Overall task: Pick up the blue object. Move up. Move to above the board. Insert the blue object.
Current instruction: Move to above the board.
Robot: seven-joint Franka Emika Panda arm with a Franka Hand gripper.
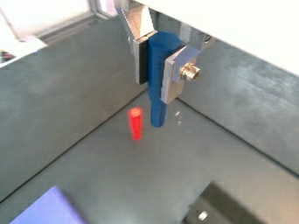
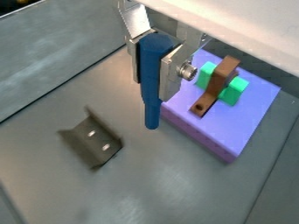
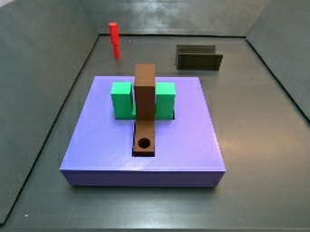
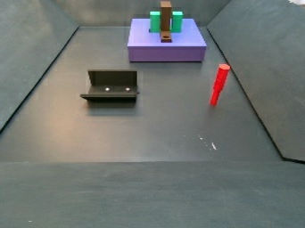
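2 silver fingers [image 2: 132, 19] of the hand [image 2: 155, 48] clamp the blue object [image 2: 151, 83], its long axis vertical, tip down and clear of the tabletop [image 2: 70, 79]. Purple board [image 2: 239, 122] lies just beside and below; judged next: travel sideways over it.

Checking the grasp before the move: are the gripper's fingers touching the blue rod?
Touching. In both wrist views the blue rod sits clamped between the fingers of the gripper, raised off the floor, with no gap at the pads.
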